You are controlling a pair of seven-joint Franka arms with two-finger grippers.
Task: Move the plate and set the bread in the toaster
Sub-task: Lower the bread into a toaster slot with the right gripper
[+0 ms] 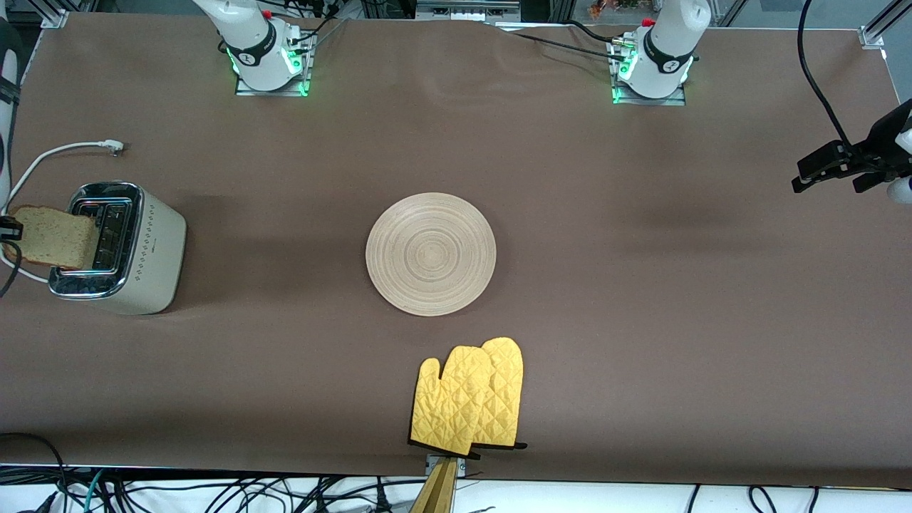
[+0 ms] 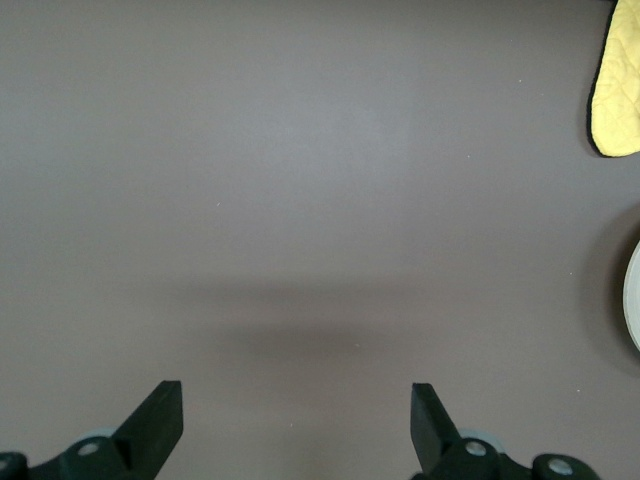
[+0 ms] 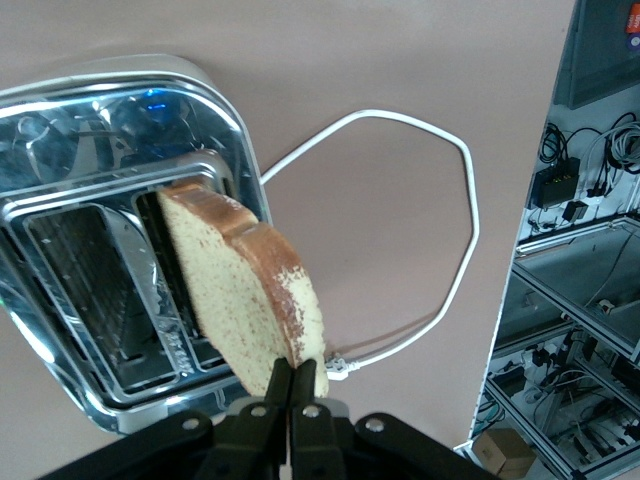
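The bread is a speckled slice with a brown crust, and my right gripper is shut on one edge of it. It hangs tilted over the chrome top of the cream toaster at the right arm's end of the table. In the right wrist view the bread leans over one slot of the toaster, pinched by the right gripper. The round ringed plate lies flat mid-table. My left gripper hovers open over bare table at the left arm's end, its fingers wide apart around nothing.
Two yellow quilted oven mitts lie nearer to the front camera than the plate, at the table's edge. The toaster's white cord loops over the table beside it. A black cable hangs near the left gripper.
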